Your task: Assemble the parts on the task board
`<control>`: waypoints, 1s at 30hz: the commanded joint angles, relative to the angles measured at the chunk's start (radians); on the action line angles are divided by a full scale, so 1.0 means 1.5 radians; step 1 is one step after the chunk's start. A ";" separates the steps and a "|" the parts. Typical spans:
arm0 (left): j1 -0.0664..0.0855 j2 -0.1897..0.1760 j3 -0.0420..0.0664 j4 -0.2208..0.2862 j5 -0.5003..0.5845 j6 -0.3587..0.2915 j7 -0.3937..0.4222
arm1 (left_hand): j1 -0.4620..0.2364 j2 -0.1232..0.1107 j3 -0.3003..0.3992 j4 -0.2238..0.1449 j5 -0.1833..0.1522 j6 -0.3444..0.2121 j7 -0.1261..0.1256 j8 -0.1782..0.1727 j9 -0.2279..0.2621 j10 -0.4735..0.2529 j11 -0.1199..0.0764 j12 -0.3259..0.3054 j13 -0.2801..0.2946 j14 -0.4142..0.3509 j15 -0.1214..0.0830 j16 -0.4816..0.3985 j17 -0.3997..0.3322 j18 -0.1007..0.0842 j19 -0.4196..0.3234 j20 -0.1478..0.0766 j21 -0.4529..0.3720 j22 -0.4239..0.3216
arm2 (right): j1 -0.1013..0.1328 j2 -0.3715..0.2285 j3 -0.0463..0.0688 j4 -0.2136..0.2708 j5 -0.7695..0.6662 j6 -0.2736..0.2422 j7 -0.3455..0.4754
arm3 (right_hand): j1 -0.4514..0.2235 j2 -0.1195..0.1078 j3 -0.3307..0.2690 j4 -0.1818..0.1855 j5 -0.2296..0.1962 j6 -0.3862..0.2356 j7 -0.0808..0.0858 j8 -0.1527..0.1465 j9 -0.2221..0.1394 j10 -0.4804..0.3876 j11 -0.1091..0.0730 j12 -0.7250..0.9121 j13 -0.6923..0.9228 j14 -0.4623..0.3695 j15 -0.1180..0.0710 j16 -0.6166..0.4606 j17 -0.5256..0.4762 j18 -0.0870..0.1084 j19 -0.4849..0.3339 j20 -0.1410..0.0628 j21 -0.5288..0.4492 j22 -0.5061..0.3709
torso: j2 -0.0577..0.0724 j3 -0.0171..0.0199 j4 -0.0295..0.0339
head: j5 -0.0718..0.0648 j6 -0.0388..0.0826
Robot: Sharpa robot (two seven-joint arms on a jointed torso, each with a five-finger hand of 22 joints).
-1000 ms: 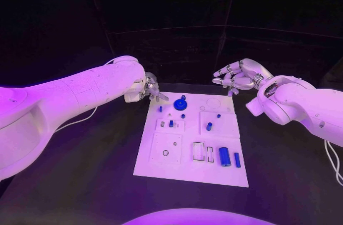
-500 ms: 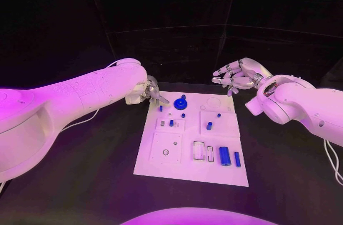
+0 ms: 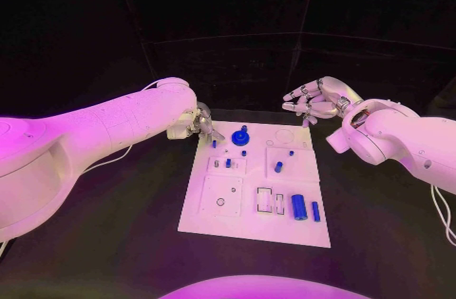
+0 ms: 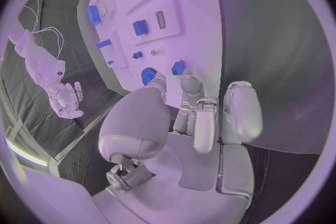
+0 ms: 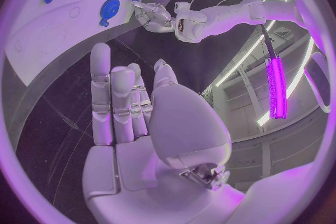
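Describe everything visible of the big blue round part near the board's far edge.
The round part is a deep blue disc, the largest blue piece at the far end of the white board. It sits flat on the board, and a small blue piece lies just beyond it. It looks like smooth plastic. The left robot hand hovers nearby over the board's far left corner; nothing grips the disc.

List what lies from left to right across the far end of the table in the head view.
left hand → small blue part → round blue part → right hand
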 commanded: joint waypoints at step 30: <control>0.000 0.011 0.000 -0.007 -0.004 0.024 0.010 | 0.076 0.043 0.045 -0.053 0.000 0.002 -0.001 -0.002 -0.016 0.004 -0.003 -0.003 -0.014 0.072 -0.006 0.002 0.176 -0.002 0.004 -0.001 0.000 0.002 | 0.002 0.001 0.000 0.002 -0.002 0.000 0.001 | 0.008 0.002 -0.001 -0.004 0.006 0.000 -0.001 0.004 0.001 -0.005 -0.002 0.004 -0.001 0.000 0.001 0.003 0.001 0.014 0.000 0.002 -0.003 0.000 | 0.000 0.0000 -0.0003 | -0.002 0.000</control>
